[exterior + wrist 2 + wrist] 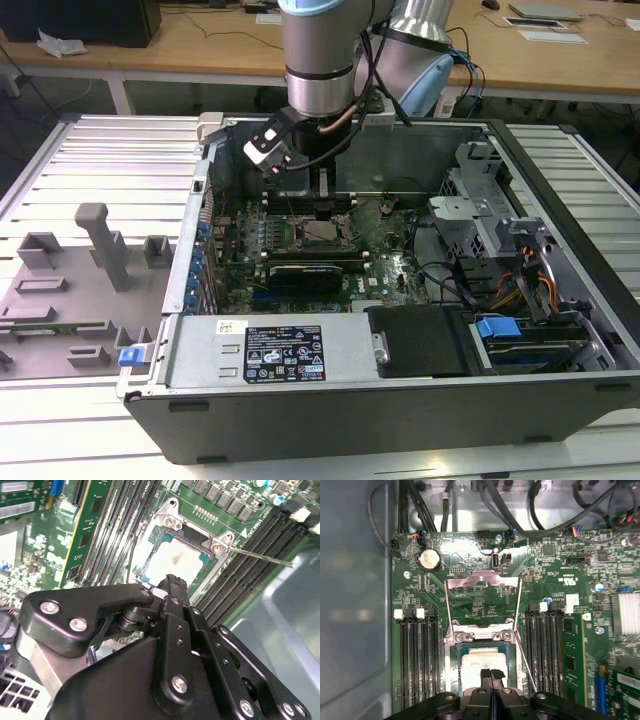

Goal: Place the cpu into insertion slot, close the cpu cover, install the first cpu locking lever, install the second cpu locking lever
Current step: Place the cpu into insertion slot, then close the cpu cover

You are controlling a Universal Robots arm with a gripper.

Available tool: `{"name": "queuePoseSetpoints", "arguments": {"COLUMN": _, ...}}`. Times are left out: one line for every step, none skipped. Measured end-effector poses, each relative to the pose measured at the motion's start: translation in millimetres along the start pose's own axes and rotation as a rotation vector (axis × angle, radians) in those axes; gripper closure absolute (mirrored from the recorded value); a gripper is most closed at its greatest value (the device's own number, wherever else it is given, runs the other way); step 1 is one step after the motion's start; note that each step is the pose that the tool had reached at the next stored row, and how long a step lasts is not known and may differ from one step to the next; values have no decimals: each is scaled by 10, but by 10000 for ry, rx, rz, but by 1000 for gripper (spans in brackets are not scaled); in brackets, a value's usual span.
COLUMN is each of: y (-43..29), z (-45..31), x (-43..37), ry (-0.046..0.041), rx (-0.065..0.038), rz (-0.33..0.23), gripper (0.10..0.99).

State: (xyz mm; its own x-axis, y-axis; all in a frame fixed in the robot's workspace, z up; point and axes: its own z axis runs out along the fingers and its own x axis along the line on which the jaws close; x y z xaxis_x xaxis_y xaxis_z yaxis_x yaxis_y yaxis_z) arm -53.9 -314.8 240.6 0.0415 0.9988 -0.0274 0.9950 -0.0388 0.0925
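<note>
One cpu [479, 657] | flat in insertion slot [453, 660] | gripper [491, 672] closed, perhaps touching

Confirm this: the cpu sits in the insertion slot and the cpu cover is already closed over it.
Not right. The cpu cover is open, tipped back clear of the insertion slot, as the first wrist view shows. The cpu does sit in the slot, its top bare.
</note>
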Motion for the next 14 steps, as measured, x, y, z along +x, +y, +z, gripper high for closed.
{"name": "queuePoseSetpoints", "arguments": {"y": 4, "z": -41, "x": -1, "ry": -2, "rx": 0, "rz": 0, "gripper": 980}}
{"name": "queuePoseSetpoints", "arguments": {"y": 4, "z": -46, "x": -1, "ry": 0, "rx": -2, "rz": 0, "gripper": 980}}
{"name": "queuePoseSetpoints", "arguments": {"y": 4, "z": -46, "x": -1, "ry": 0, "rx": -2, "rz": 0, "gripper": 980}}
{"name": "queuePoseSetpoints", "arguments": {"y": 4, "z": -46, "x": -1, "ry": 1, "rx": -2, "rz": 0, "gripper": 980}}
{"name": "queuePoseSetpoints", "arguments": {"y": 4, "z": -47, "x": -1, "ry": 1, "rx": 3, "rz": 0, "gripper": 980}}
{"name": "queuePoseSetpoints", "arguments": {"y": 13, "z": -46, "x": -6, "ry": 73, "rx": 153, "rz": 5, "gripper": 980}}
{"name": "queuePoseSetpoints", "arguments": {"y": 16, "z": -45, "x": -8, "ry": 110, "rx": 199, "rz": 5, "gripper": 980}}
{"name": "queuePoseSetpoints", "arguments": {"y": 16, "z": -45, "x": -8, "ry": 111, "rx": 200, "rz": 5, "gripper": 980}}
{"name": "queuePoseSetpoints", "arguments": {"y": 23, "z": -44, "x": -8, "ry": 113, "rx": 200, "rz": 3, "gripper": 980}}
{"name": "queuePoseSetpoints", "arguments": {"y": 32, "z": -43, "x": -7, "ry": 113, "rx": 199, "rz": 4, "gripper": 980}}
{"name": "queuePoseSetpoints", "arguments": {"y": 32, "z": -43, "x": -7, "ry": 112, "rx": 199, "rz": 5, "gripper": 980}}
{"name": "queuePoseSetpoints", "arguments": {"y": 33, "z": -43, "x": -7, "ry": 112, "rx": 199, "rz": 5, "gripper": 980}}
{"name": "queuePoseSetpoints", "arguments": {"y": 34, "z": -43, "x": -7, "ry": 112, "rx": 199, "rz": 5, "gripper": 980}}
{"name": "queuePoseSetpoints", "arguments": {"y": 35, "z": -43, "x": -7, "ry": 112, "rx": 199, "rz": 5, "gripper": 980}}
